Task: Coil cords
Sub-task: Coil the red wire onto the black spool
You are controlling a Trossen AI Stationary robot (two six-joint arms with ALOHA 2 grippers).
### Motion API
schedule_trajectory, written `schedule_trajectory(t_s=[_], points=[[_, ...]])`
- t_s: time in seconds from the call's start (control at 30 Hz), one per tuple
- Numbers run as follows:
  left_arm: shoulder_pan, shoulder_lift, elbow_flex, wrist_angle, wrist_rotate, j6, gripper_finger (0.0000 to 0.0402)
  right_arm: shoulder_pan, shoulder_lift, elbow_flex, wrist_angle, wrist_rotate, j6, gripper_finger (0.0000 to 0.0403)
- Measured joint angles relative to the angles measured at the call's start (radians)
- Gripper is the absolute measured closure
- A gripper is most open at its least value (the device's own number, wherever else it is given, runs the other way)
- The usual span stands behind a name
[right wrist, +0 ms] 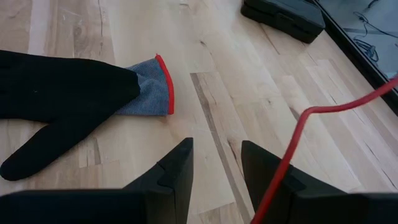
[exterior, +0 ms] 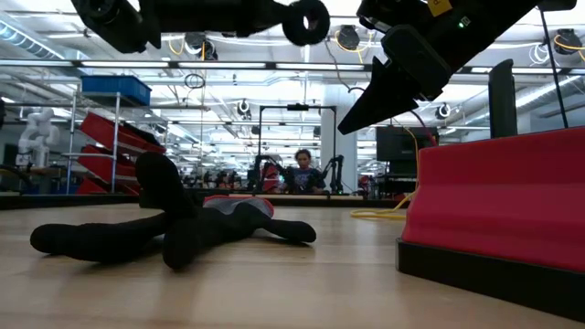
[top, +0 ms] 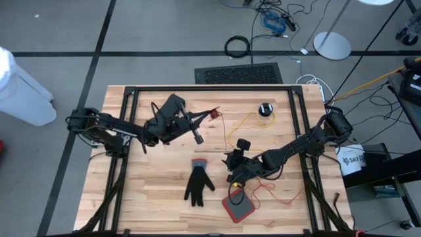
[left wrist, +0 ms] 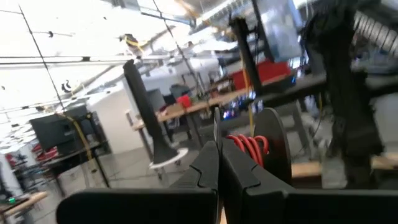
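High view: left gripper (top: 198, 138), jaws shut on the spool of red cord, hangs upper centre. Right gripper (top: 233, 176), fingers apart, holds nothing above bare wood beside the glove (top: 198, 184). Yellow cords (top: 242, 123) trail toward the puck (top: 265, 109) near the table's (top: 164, 210) far edge.

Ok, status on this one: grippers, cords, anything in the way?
Left gripper shut on the spool of red cord, raised. Right gripper open, hovering beside red cord. Black glove lies close by on the wooden table.

two dark jointed arms, chunky black housings, left gripper (top: 209, 116) slim and tapered, right gripper (right wrist: 216, 163) with wedge-shaped matte black fingers (right wrist: 176, 167) (ridged inner edges)
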Motion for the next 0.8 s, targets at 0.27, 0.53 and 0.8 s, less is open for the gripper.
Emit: schedule_trajectory(t_s=[0.27, 0.53, 0.8], points=[[0.063, -0.116, 0.0, -0.17, -0.007, 0.007, 0.0401, 0.0, 0.0, 0.0, 0.0, 0.0, 0.0, 0.028], [0.089, -0.254, 0.0, -0.355, -0.008, 0.008, 0.0401, 0.0, 0.0, 0.0, 0.0, 0.0, 0.0, 0.028], [0.085, -0.324, 0.0, -0.493, -0.007, -0.003, 0.0401, 0.0, 0.0, 0.0, 0.0, 0.0, 0.0, 0.028]])
